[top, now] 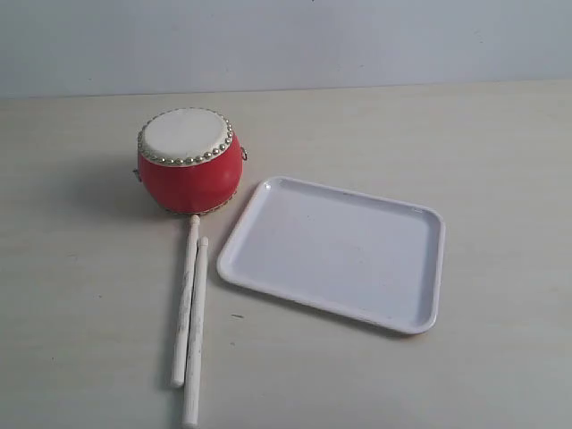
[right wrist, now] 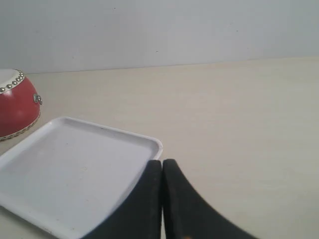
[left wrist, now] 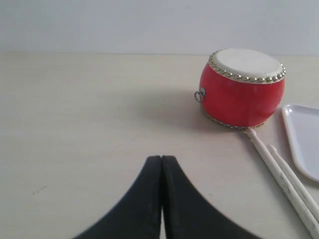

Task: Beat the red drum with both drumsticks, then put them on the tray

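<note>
Not begun; drumsticks (top: 185,304) lie untouched on bench (top: 89,313) beside red drum (top: 188,165); tray (top: 340,250) unfilled; left gripper (left wrist: 161,159) and right gripper (right wrist: 162,163) clenched, holding nothing.

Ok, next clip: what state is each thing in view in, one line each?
red drum: upright on the table, skin up, nothing touching its top.
drumsticks: both lying side by side on the table, one tip at the drum's base, neither held.
tray: flat on the table beside the drum, empty.
left gripper: shut, holding nothing.
right gripper: shut, holding nothing.
</note>
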Controlling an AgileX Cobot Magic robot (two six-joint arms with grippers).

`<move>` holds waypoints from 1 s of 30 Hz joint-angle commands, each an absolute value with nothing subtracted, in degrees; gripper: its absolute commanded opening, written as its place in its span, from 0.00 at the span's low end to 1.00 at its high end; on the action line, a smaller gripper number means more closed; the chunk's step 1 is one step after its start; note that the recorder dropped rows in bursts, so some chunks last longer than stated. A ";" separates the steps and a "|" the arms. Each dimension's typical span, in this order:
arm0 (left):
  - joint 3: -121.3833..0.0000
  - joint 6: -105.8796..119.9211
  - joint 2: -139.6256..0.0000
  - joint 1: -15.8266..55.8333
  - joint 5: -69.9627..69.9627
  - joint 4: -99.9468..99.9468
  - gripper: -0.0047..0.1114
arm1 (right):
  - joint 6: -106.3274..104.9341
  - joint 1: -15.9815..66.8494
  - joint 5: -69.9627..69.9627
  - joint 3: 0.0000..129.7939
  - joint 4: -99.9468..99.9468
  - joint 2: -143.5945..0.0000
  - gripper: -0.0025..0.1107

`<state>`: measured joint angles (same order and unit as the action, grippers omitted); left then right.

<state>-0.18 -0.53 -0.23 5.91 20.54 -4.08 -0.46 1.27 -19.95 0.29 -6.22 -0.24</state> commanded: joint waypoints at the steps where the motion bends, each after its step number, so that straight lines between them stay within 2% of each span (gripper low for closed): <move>1: 0.00 -0.38 0.00 5.71 20.34 -4.38 0.04 | -0.45 1.36 -19.64 0.00 -6.15 0.00 0.02; 24: 0.00 -0.38 0.00 5.71 16.71 -4.02 0.04 | -0.45 1.36 -19.64 0.00 -6.15 0.00 0.02; 30: 0.00 -0.38 0.00 5.71 9.93 -15.89 0.04 | -0.45 1.36 -19.64 0.00 -6.15 0.00 0.02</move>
